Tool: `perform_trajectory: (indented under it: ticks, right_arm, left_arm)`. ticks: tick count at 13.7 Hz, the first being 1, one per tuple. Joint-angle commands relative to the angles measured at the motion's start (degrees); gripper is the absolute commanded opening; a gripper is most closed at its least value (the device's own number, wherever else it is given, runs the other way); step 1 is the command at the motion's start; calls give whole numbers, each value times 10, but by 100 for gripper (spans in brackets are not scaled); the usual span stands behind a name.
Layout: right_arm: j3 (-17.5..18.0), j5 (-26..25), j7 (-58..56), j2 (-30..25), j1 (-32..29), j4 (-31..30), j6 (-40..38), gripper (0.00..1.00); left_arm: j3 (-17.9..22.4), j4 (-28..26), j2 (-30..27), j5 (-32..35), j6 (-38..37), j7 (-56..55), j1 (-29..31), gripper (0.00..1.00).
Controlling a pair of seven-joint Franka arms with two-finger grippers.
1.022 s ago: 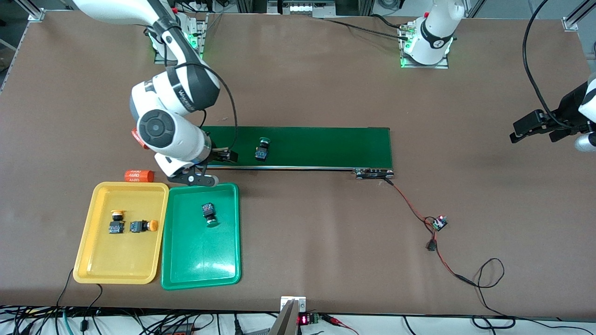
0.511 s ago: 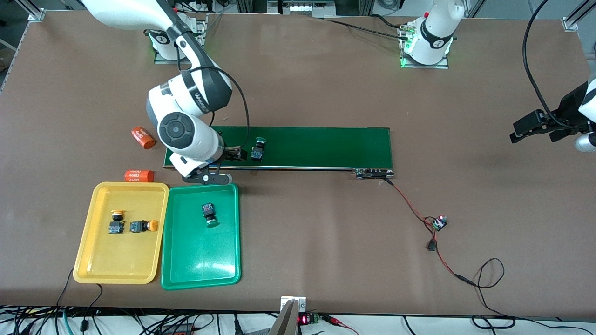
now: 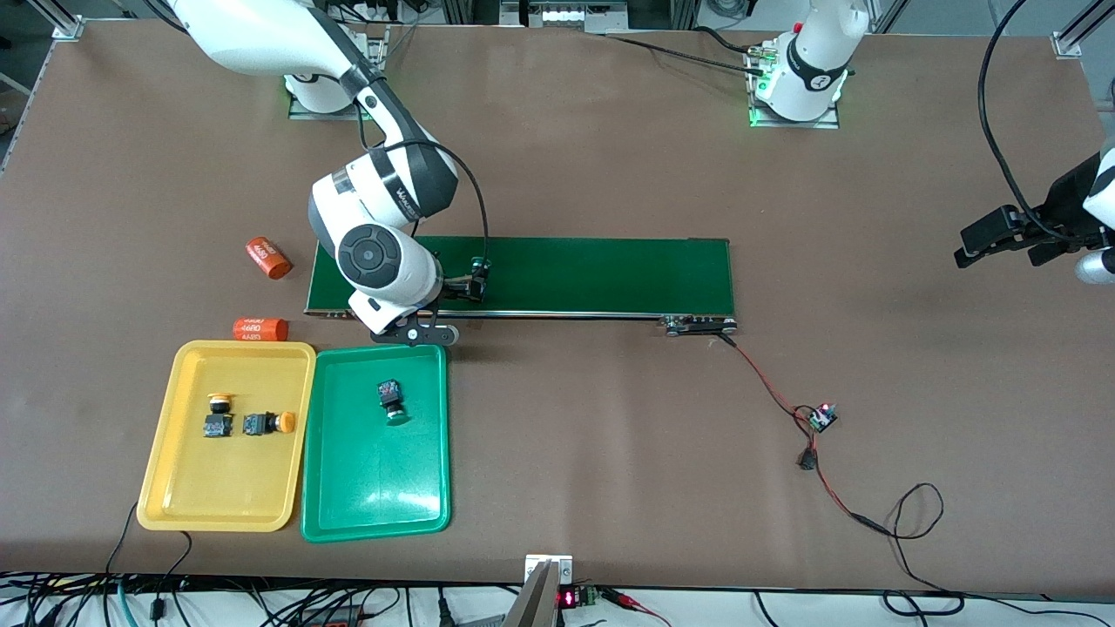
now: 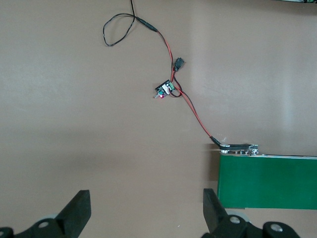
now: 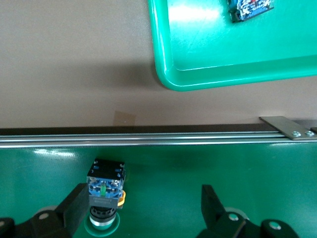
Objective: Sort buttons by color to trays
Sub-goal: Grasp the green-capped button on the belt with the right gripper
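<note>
I've slid the right gripper (image 5: 141, 210) along the conveyor (image 3: 610, 274) since a second ago — jaws spread, last green button (image 5: 104, 191) between them, ungrasped; left gripper (image 4: 146, 210) waits open at 3 o'clock; green tray (image 3: 327, 514) next.

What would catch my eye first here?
Probably the right gripper, open and low over the dark-green conveyor belt, its fingers either side of a green-capped button. Nearer the camera sit a yellow tray holding two orange-capped buttons and a green tray holding one green-capped one.
</note>
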Motion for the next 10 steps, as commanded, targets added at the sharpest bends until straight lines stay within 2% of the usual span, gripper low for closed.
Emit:
perform_trajectory:
  ticks: [1, 10]
  right_arm:
    - [5, -1, 15, 5, 1, 0, 9, 100]
    - [6, 21, 21, 18, -2, 1, 20, 100]
  left_arm:
    - [-1, -3, -2, -5, 5, 7, 4, 100]
    - [-1, -3, -2, -5, 5, 7, 4, 100]
